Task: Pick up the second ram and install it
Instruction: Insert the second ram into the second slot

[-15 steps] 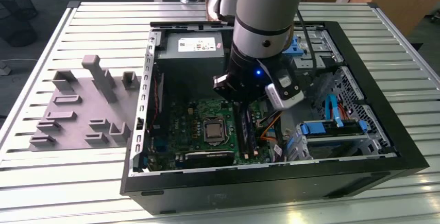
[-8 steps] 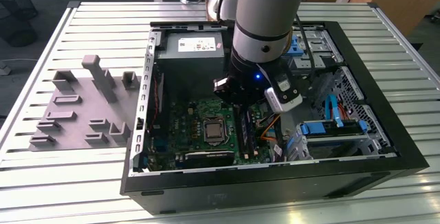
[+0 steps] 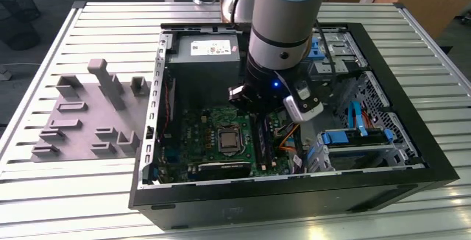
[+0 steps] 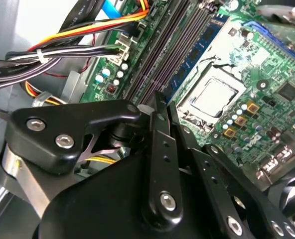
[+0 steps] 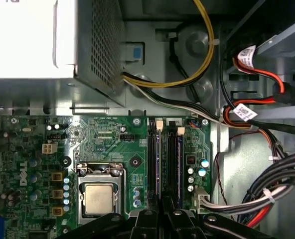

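Gripper low inside PC case, over mobo RAM slots beside CPU socket. Fingers together, closed on the ram. Second ram at slot, not yet seated.

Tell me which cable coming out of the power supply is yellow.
The yellow cable arcs from the power supply at its mesh side through a white tie, in the first wrist view. The wires beside it are black and white.
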You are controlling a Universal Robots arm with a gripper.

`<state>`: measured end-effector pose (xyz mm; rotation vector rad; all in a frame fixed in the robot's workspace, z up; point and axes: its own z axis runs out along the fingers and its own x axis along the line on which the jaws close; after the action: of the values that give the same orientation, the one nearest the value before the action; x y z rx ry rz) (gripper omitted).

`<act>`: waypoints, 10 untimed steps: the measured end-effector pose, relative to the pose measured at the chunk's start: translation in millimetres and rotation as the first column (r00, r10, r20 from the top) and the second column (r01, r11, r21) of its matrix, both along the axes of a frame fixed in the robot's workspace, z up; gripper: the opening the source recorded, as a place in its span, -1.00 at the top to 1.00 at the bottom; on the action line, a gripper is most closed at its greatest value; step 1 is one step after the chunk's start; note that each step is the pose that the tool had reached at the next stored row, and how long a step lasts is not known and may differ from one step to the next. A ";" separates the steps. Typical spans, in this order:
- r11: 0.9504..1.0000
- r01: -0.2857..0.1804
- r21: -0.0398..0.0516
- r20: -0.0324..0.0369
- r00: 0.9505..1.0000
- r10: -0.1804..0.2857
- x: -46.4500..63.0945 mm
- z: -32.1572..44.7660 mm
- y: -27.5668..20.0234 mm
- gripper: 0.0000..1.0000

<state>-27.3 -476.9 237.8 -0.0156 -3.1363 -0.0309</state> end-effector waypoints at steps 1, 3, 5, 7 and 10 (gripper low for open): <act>1.000 0.000 0.000 0.000 1.000 0.000 0.0 -1.6 0.0 0.72; 1.000 0.000 0.000 0.000 1.000 0.000 0.0 -4.9 0.0 0.72; 1.000 0.000 0.000 0.000 1.000 0.000 0.2 -8.2 0.0 0.72; 1.000 -0.001 0.000 0.000 1.000 0.001 0.3 -10.9 0.0 0.72; 1.000 -0.003 0.000 0.000 1.000 0.003 0.3 -11.1 0.0 0.72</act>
<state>-27.0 -476.9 226.7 -0.0112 -3.1359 -0.0306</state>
